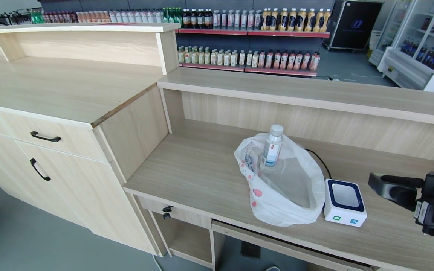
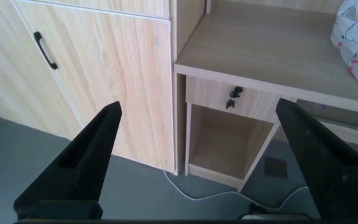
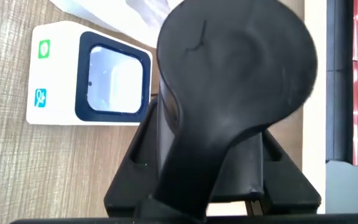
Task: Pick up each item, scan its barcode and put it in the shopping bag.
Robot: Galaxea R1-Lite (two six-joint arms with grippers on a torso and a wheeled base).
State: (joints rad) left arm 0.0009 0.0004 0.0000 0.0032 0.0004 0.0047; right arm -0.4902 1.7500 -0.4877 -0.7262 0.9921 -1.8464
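clear bottle (image 1: 272, 147) upright in white bag (image 1: 277, 205) | left fingers (image 2: 79, 168) spread | right fingers (image 3: 135, 180) pinch black tool (image 3: 235, 81)

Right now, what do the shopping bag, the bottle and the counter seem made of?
Shopping bag: thin plastic film, translucent white, crumpled.
Bottle: clear plastic, probably, glossy with a white cap.
Counter: wood-grain laminate or veneer, matte; which one is unclear.

Shop checkout, wooden counter (image 1: 202, 177), barcode scanner (image 1: 344, 203), shopping bag (image 1: 281, 192), drink-stocked shelves (image 1: 251, 34), glass-door fridges (image 1: 428, 45) behind
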